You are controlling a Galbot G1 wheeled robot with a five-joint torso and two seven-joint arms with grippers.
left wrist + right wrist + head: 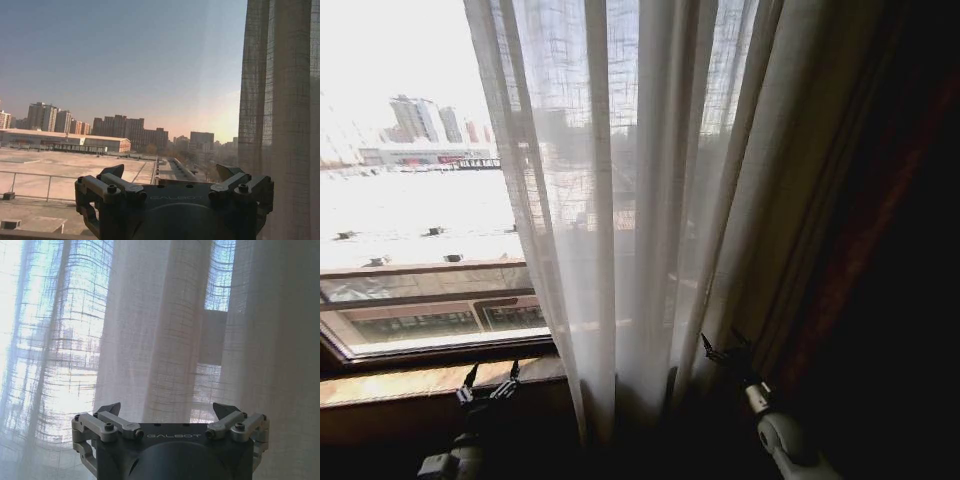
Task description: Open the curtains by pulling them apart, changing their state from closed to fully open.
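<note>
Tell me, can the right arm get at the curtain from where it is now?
Probably yes. The right gripper is low beside the curtain, jaws open and turned toward the folds, with nothing between them. The left gripper sits by the windowsill, facing bare glass.

"GALBOT" on the left tool's housing and the right tool's housing.

curtains sheer cream-white, fine crosshatch weave, vertical pleats; right claw silver-grey; left claw dark grey.
</note>
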